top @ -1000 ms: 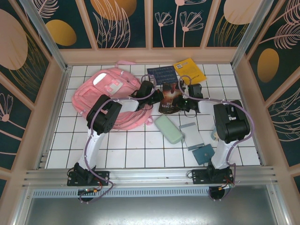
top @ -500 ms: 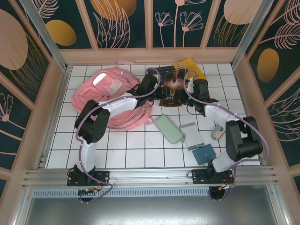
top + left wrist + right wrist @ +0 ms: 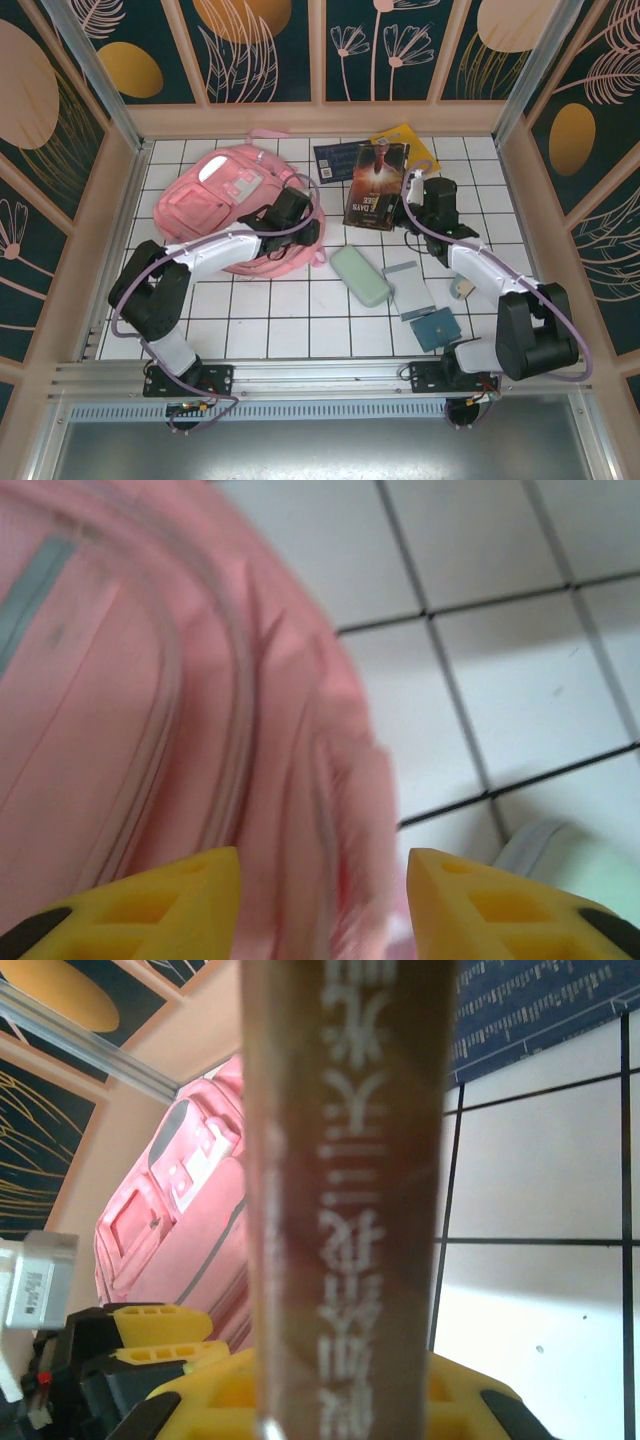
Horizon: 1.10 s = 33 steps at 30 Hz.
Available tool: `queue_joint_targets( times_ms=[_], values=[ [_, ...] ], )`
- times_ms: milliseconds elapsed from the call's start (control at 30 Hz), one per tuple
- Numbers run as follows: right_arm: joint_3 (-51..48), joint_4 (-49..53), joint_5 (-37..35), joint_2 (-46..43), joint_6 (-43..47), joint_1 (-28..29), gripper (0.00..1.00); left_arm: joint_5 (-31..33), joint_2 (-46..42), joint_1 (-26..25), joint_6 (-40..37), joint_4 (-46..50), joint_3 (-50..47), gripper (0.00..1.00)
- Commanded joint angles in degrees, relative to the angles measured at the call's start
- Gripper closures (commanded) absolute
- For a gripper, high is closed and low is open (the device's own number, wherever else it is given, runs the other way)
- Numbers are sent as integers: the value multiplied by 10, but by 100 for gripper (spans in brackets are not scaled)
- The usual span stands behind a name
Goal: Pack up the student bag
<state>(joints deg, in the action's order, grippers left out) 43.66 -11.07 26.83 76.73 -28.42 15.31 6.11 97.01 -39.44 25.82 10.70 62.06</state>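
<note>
A dark brown book (image 3: 375, 185) is being gripped by the right end effector (image 3: 408, 200), right of the soft pink fabric backpack (image 3: 225, 205) beneath the parted left end effector (image 3: 322, 905).

Dark book (image 3: 376, 185) between navy booklet (image 3: 331, 160), yellow booklet (image 3: 419, 142) — green case (image 3: 360, 275), grey pouch (image 3: 408, 290) on tiles.

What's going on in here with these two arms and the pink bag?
Two robot arms are packing a soft pink fabric backpack lying on the white tiled table. The right gripper is shut on a dark reddish-brown book, just right of the bag. The left gripper is open over the bag's edge, holding nothing. A pale green case lies unpacked nearby.
</note>
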Motion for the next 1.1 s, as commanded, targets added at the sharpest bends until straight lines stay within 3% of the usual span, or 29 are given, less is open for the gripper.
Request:
queue_joint_targets(
  times_ms=[0,300,567,667,767,833,1067],
  values=[
    [-11,-66,20,-39,11,3,100,31,-34,-5,-34,22,-19,53],
    [-45,-94,31,-75,4,3,100,105,-4,-32,-57,66,-7,52],
    [-57,-108,34,-81,0,2,100,124,35,-49,-70,82,10,50],
    [-60,-110,35,-84,-1,3,100,144,44,-48,-72,90,11,63],
    [-60,-110,40,-84,-1,3,100,158,37,-49,-64,94,13,91],
    [-60,-113,46,-84,-4,3,100,166,21,-48,-58,95,15,98],
    [-39,-104,60,-74,-4,29,100,224,-54,-48,-30,126,47,100]
  ],
)
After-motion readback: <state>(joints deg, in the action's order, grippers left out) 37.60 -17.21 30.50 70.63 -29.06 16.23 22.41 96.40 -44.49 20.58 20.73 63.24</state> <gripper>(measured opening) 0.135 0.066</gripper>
